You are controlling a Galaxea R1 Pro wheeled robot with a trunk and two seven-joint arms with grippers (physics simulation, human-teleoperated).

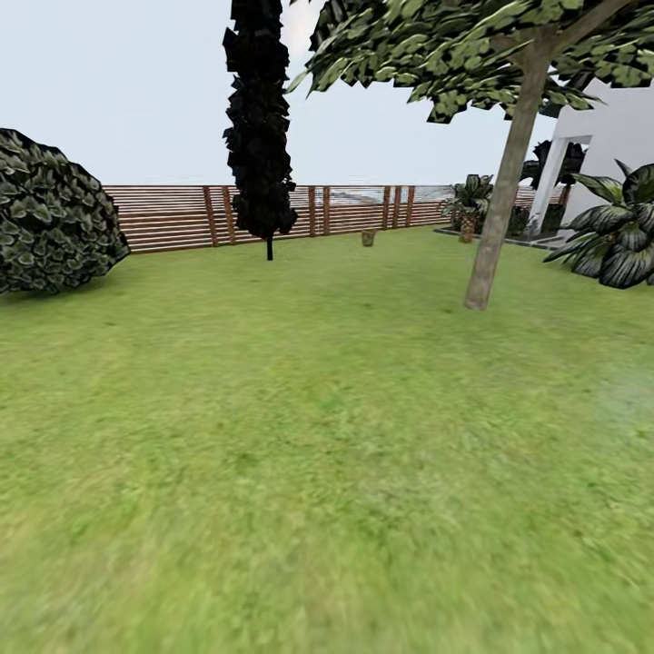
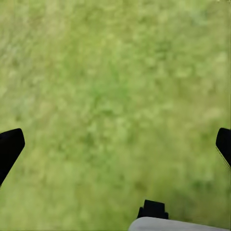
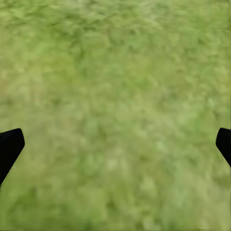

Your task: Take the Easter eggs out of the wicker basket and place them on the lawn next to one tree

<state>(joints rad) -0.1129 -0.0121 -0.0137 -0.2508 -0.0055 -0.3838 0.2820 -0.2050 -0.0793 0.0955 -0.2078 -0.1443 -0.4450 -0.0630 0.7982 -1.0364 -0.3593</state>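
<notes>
Evidently the robot is crossing the lawn (image 1: 300,436) toward the wicker basket, both pincers, left (image 2: 115,144) and right (image 3: 115,144), spread and carrying nothing, no egg being delivered yet.

Mottled green grass of the lawn (image 2: 115,96) spreads beneath the left gripper (image 2: 115,144), blurred and without any object lying on the part seen here. The gripper's two black fingertips (image 2: 9,147) sit at opposite edges of the frame, spread wide apart with nothing held between them. A small black block and a pale grey curved piece of the robot's body (image 2: 168,224) show against the grass.
</notes>
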